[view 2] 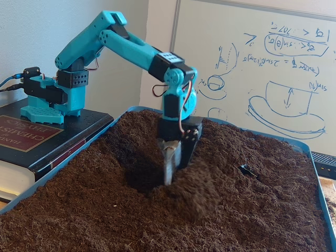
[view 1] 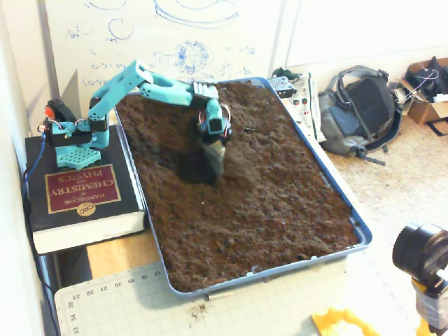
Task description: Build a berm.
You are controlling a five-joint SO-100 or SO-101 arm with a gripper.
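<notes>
Touching berm (view 2: pixel 197 191), hand (view 2: pixel 169 176) seemingly closed.

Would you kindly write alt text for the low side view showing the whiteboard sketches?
A teal arm's gripper digs into dark soil in a blue tray, with a mound heaped beside it and a hollow on its other side. The arm's base stands on a book; a whiteboard hangs behind.

The tool (view 2: pixel 169 176) tips sink into soil (jaw gap unreadable); the heap (view 2: pixel 197 190) beside it is motion-blurred.
</notes>
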